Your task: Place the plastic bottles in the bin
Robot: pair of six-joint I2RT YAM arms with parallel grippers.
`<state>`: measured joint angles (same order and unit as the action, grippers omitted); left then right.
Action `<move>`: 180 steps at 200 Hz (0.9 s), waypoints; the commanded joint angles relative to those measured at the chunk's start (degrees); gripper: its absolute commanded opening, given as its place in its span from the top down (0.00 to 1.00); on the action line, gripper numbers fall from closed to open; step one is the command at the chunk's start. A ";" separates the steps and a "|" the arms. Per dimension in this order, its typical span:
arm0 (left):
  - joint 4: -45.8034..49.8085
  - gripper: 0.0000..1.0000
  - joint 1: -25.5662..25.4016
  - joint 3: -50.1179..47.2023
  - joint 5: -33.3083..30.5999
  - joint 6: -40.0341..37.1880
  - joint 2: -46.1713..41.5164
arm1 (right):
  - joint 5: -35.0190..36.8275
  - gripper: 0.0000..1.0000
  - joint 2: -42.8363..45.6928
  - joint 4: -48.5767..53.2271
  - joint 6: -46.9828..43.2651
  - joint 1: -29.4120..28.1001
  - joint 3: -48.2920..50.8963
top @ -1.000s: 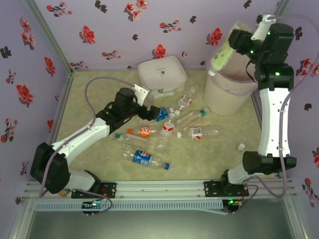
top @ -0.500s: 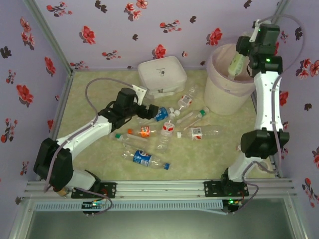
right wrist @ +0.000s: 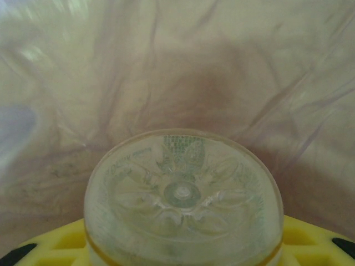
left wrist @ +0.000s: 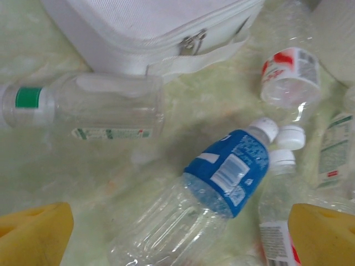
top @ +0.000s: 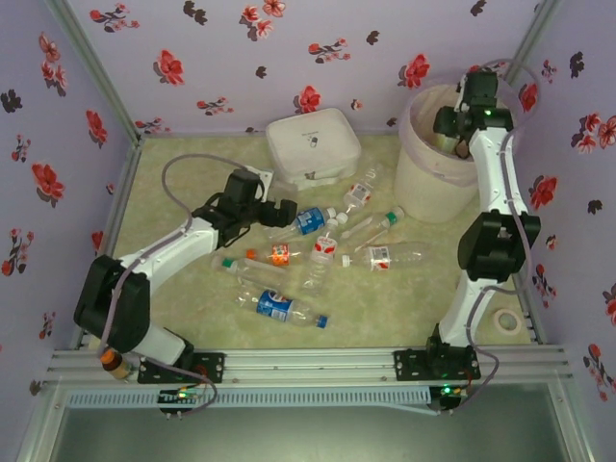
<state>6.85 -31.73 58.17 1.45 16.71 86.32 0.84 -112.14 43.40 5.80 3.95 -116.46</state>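
Several clear plastic bottles lie mid-table, among them a blue-labelled one (top: 310,221) and a red-labelled one (top: 324,247). My left gripper (top: 288,216) hovers just left of the blue-labelled bottle. In the left wrist view its yellow fingers (left wrist: 34,234) stand wide open, with the blue-labelled bottle (left wrist: 222,177) lying between them. My right gripper (top: 453,129) reaches down into the bin (top: 416,183) at the back right. It is shut on a clear bottle, whose round base (right wrist: 183,197) shows against the pinkish bag lining (right wrist: 166,66).
A flat white box (top: 313,142) sits behind the bottles, its zip side (left wrist: 161,33) just beyond my left gripper. A green-capped bottle (left wrist: 83,105) lies beside it. A tape roll (top: 507,320) and a loose white cap (top: 466,284) lie near the right arm. A small amber bottle (top: 114,363) stands front left.
The right arm has swung the held bottle from above the bin's rim down into the bin. The left gripper has shifted slightly by the blue-labelled bottle and stayed open.
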 commanded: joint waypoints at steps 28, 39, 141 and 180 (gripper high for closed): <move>3.12 0.00 3.03 0.67 -1.35 6.92 3.04 | -1.98 0.55 -2.78 0.54 3.50 -0.28 4.28; 3.17 0.00 3.48 0.47 -1.57 8.11 3.57 | -1.98 0.48 -2.74 0.54 3.69 -0.34 4.83; 7.50 0.00 5.88 8.10 -7.54 39.29 12.49 | 1.08 0.01 3.07 5.76 3.43 0.52 3.00; 18.03 0.00 6.04 17.37 -11.99 49.59 18.96 | 0.12 0.01 7.31 7.57 4.41 1.99 2.09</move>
<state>16.62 -25.87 69.78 -6.04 57.01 101.54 0.75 -109.75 48.16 9.54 4.82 -112.29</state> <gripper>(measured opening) 0.996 0.992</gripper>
